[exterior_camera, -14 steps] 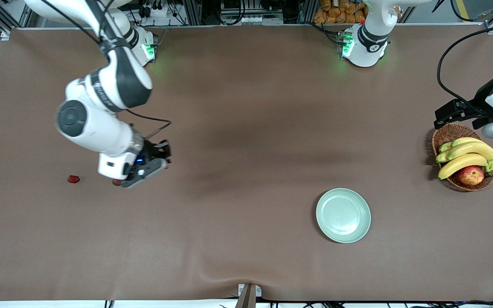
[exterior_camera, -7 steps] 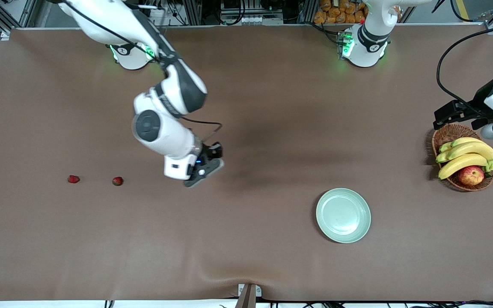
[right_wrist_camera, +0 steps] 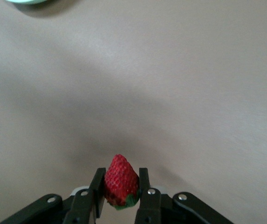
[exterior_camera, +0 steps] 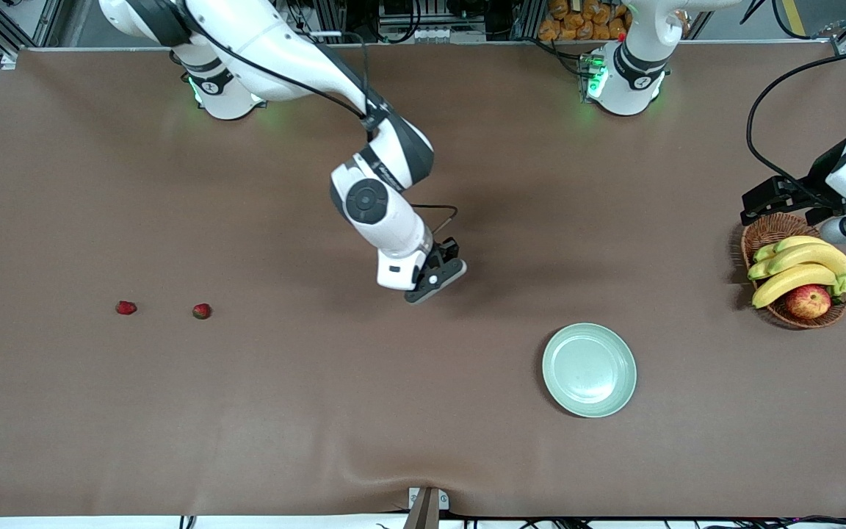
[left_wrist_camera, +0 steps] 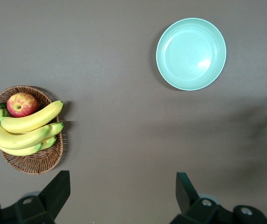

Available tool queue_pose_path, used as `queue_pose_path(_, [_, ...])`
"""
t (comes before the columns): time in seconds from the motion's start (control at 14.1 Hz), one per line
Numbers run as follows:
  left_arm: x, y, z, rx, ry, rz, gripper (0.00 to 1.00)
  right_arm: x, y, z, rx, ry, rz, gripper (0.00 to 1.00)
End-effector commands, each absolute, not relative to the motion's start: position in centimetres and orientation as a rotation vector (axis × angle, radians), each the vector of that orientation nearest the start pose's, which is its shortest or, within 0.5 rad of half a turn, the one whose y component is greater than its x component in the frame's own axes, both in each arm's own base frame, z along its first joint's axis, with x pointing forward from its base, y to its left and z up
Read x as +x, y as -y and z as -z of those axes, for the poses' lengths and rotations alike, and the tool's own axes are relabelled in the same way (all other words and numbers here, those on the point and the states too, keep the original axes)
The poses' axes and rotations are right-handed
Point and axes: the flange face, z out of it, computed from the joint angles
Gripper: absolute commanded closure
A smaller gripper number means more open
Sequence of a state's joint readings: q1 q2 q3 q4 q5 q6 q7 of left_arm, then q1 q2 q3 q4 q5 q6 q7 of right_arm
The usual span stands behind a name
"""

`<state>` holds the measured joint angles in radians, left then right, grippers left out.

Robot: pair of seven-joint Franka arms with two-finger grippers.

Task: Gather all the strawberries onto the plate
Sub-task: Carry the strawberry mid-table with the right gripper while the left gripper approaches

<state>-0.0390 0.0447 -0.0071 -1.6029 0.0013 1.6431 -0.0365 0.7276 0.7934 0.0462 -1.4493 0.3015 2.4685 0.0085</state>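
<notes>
Your right gripper (right_wrist_camera: pixel 119 196) up over mid-desk (exterior_camera: pixel 423 411), jaws clamped on a strawberry (right_wrist_camera: pixel 121 181), plate (exterior_camera: pixel 589 370) bare, two strawberries (exterior_camera: pixel 201 311) toward the right arm's end, left gripper (left_wrist_camera: pixel 124 191) waiting wide open above the basket (exterior_camera: pixel 768 234).

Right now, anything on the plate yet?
Nothing: the plate shows only bare glossy surface in the front and left wrist views. Two strawberries lie on the table; a third strawberry is pinched in the right gripper over bare table. Nothing covers the plate.
</notes>
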Motion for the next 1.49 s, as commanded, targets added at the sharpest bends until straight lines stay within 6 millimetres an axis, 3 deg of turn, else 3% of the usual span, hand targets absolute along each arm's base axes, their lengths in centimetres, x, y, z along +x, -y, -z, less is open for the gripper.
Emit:
queue_pose_path(0.0, [57.4, 2.7, -59.1, -3.158, -0.030, -0.013, 0.00, 54.1, -53.6, -21.6, -2.733, 0.732, 0.200, 1.00])
queue_pose_path(0.28, [57.6, 2.6, -58.7, -3.158, -0.027, -0.025, 0.00, 55.1, -53.6, -20.1, -2.769, 0.760, 0.238, 1.00])
queue_pose_path(0.36, [57.6, 2.6, -58.5, -3.158, -0.027, -0.030, 0.00, 55.2, -53.5, -19.8, -2.776, 0.778, 0.242, 0.97])
queue_pose_path(0.43, [57.7, 2.8, -58.5, -3.158, -0.032, -0.030, 0.00, 55.2, -53.5, -19.7, -2.785, 0.803, 0.253, 0.86])
queue_pose_path(0.5, [57.8, 2.9, -58.3, -3.158, -0.034, -0.037, 0.00, 55.1, -53.5, -19.7, -2.791, 0.827, 0.260, 0.66])
queue_pose_path(0.64, [57.8, 3.0, -58.2, -3.158, -0.037, -0.040, 0.00, 55.1, -53.4, -19.5, -2.798, 0.837, 0.264, 0.00])
queue_pose_path(0.92, [58.0, 3.6, -57.8, -3.157, -0.053, -0.050, 0.00, 56.2, -52.6, -22.0, -2.794, 0.822, 0.301, 0.00])
queue_pose_path(1.07, [58.4, 4.1, -56.9, -3.164, -0.057, -0.067, 0.00, 58.5, -50.0, -24.4, -2.807, 0.767, 0.325, 0.00])
queue_pose_path(1.21, [59.1, 5.5, -55.7, -3.233, -0.048, -0.093, 0.00, 60.6, -46.4, -28.2, -2.833, 0.697, 0.295, 0.00])
queue_pose_path(1.35, [60.0, 8.2, -55.3, -3.242, -0.098, -0.059, 0.00, 63.3, -40.7, -32.0, -2.879, 0.607, 0.199, 0.00])
queue_pose_path(1.42, [60.5, 9.2, -54.7, -3.243, -0.115, -0.051, 0.00, 64.8, -36.9, -33.6, -2.902, 0.550, 0.145, 0.00])
